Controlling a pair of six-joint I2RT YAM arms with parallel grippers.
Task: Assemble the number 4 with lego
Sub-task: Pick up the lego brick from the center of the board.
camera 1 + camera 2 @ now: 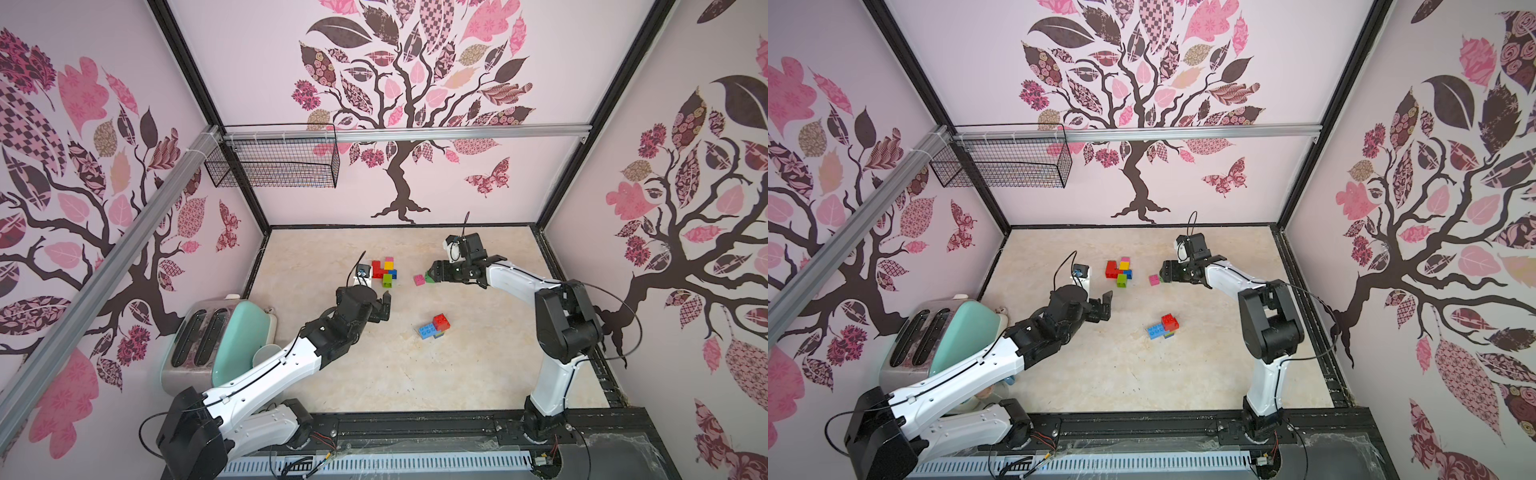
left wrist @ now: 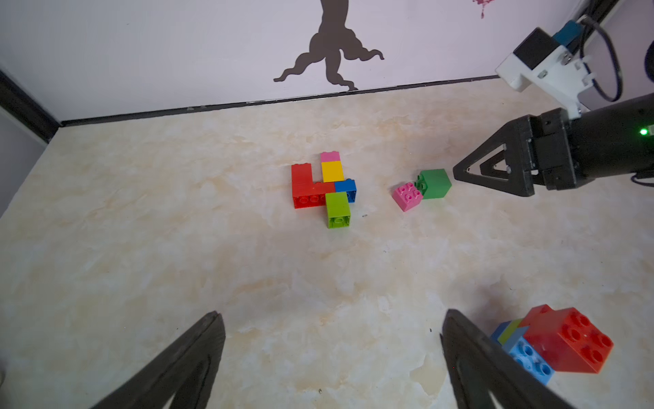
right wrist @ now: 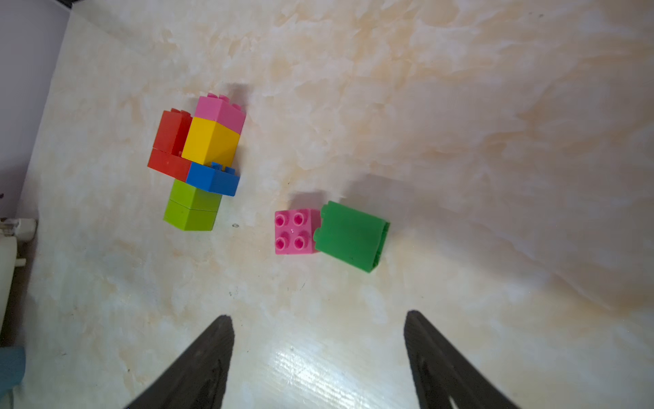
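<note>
1. The lego figure (image 1: 378, 270) lies flat on the table (image 1: 457, 374), toward the back and between the two arms. Its long axis, a column of pink, yellow, blue and lime bricks, runs from the back wall toward the front, with the pink end farthest back. A red L-shaped part is joined on the left arm's side.
2. A pink brick (image 3: 295, 232) stands studs-up between the figure and the right arm. A green brick (image 3: 350, 235) lies on its side, its studs turned toward the pink one and touching it.
3. The right gripper (image 3: 318, 315) is held low just beside the green brick, on the side away from the figure. Its fingers are spread and nothing is held between them.
4. The left gripper (image 2: 331, 313) is held in front of the figure, well apart from it. Its fingers are spread wide and empty.
5. A loose cluster (image 1: 434, 326) – a red brick on blue ones, with a lime edge showing – sits nearer the front, well apart from the figure.
6. A toaster (image 1: 199, 332) stands at the table's left edge beside the left arm, and a wire basket (image 1: 274, 162) hangs at the back wall.
</note>
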